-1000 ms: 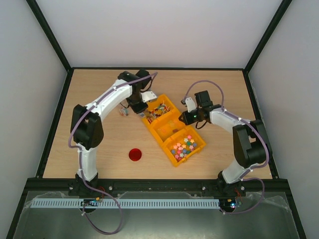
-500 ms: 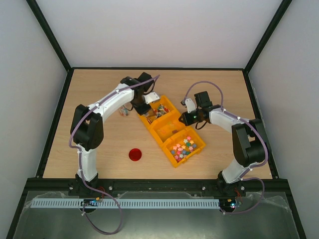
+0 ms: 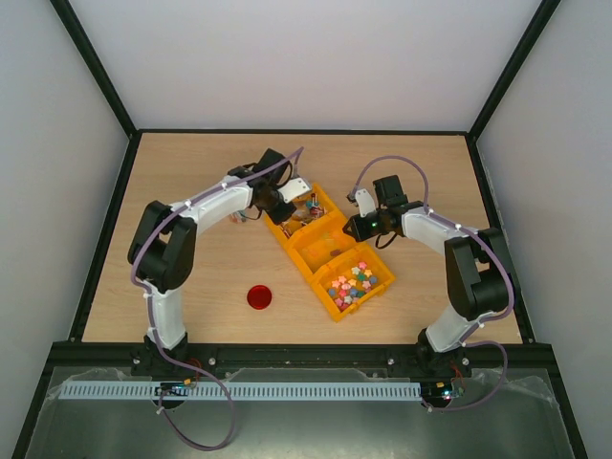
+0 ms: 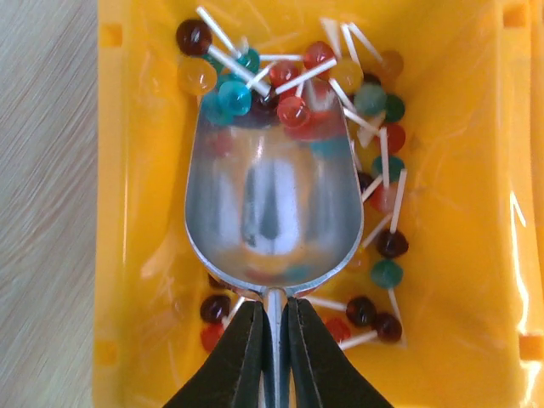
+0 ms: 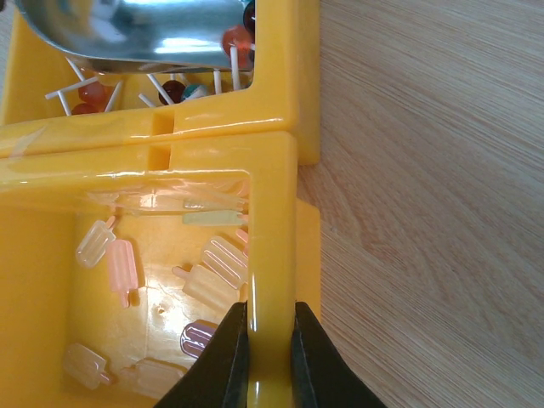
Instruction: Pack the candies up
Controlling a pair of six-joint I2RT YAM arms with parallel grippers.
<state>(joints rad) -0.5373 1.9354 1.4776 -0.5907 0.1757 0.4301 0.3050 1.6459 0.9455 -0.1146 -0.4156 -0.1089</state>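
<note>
Since a second ago the left arm has swung from the far-left side of the tray towards the right edge, so the left gripper (image 3: 290, 198) and its scoop (image 3: 304, 205) now sit over the tray's far compartment. The right arm has not shifted.

From above, the yellow three-compartment tray (image 3: 323, 271) lies about mid-table. Its long axis runs on a slant from the far-left corner towards the near-right corner. The candies (image 3: 352, 281), a loose heap of mixed pastel pieces with no clear direction of its own, fill the end compartment closest to the near edge. A red lid (image 3: 258, 296) lies apart from the tray, towards the near-left corner. The right gripper (image 3: 357, 227) is at the tray's right-hand wall, beside the middle compartment.

In the left wrist view, the left gripper (image 4: 272, 321) is clenched on the thin handle of the metal scoop (image 4: 272, 212). The bowl points straight away from the fingers, its tip pushed into a pile of lollipops (image 4: 293, 110) inside the yellow compartment (image 4: 136, 255).

In the right wrist view, the right gripper (image 5: 270, 330) pinches the yellow tray wall (image 5: 272, 221) between its fingers. Pale ice-lolly-shaped sweets (image 5: 208, 285) lie in the compartment beside it. Beyond the divider are the scoop (image 5: 136, 30) and the lollipops (image 5: 174, 89). The candies are out of sight in both wrist views.
</note>
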